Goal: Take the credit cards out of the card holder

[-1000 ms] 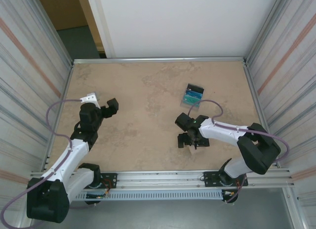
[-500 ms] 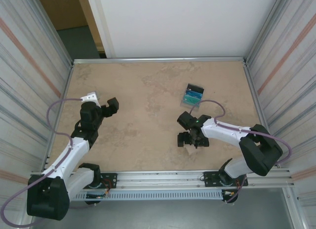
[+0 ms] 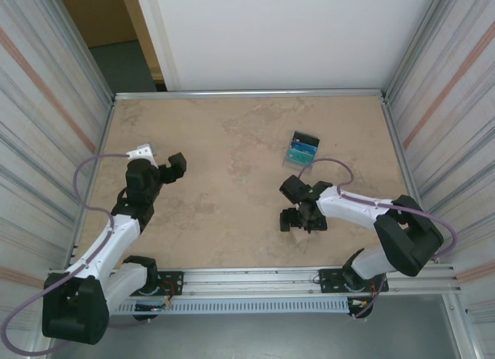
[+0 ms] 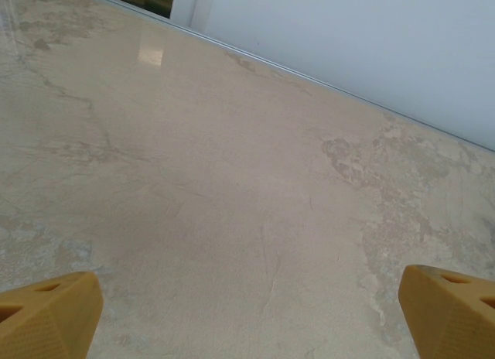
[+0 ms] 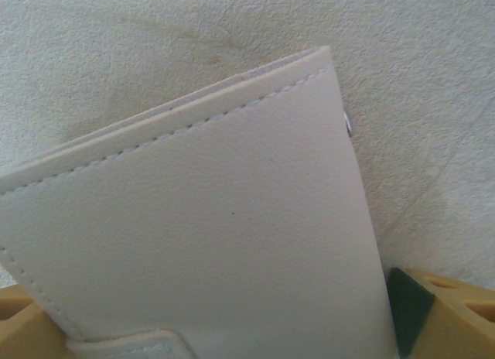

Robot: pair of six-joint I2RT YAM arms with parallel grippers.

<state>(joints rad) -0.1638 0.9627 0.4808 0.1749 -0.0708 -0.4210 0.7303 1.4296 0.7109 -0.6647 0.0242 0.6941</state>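
The card holder (image 5: 193, 235) lies folded shut right under my right wrist camera, its pale stitched outer face up and a small metal snap (image 5: 348, 127) at its right edge. My right gripper (image 3: 302, 218) points down over it, open wide, one finger at each side. The right fingertip (image 5: 448, 312) stands just off the holder's edge, and the left one is partly covered by the holder. The credit cards are hidden inside the closed holder. My left gripper (image 3: 176, 167) hovers open over bare table, with nothing between its fingertips (image 4: 46, 316).
A clear tray (image 3: 303, 148) of teal and blue cards sits behind the right gripper. Metal rails border the tan table (image 3: 232, 142), striped walls stand on both sides, and a white panel closes the back.
The right gripper and forearm have stayed nearly in place over the card holder. The left arm has barely moved.
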